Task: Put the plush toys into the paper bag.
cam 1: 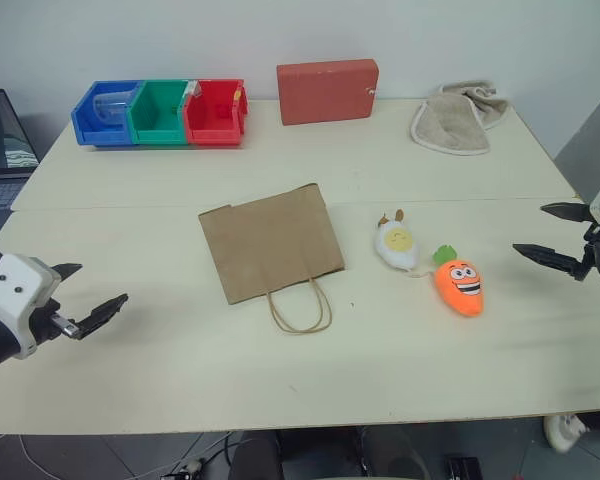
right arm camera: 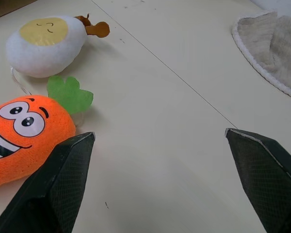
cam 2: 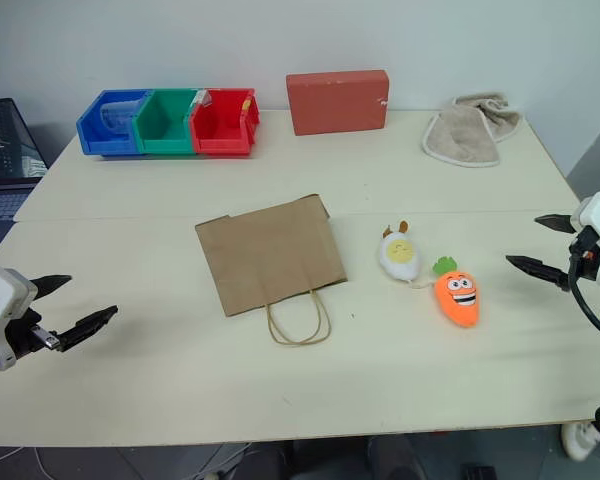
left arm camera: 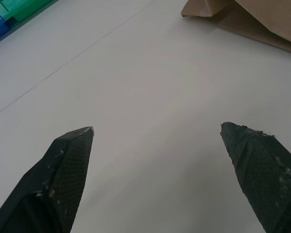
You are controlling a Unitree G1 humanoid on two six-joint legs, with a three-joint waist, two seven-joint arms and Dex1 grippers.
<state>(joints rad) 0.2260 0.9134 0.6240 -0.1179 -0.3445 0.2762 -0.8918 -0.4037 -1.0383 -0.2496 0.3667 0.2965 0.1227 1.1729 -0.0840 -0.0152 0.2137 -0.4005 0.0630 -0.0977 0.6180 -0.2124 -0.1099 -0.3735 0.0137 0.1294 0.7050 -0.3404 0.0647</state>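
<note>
While both the left gripper (cam 1: 92, 292) and right gripper (cam 1: 550, 233) hovered spread and empty, the soft, light carrot (cam 1: 459, 285) and egg (cam 1: 397, 245) lay just right of the flat, flimsy paper bag (cam 1: 271, 242), best pinched mid-body.

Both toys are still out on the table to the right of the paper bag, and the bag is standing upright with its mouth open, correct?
Not quite. The paper bag lies flat on the table, handles toward the robot, as the left eye view shows. The rest holds: the carrot toy and egg toy lie to its right.
</note>
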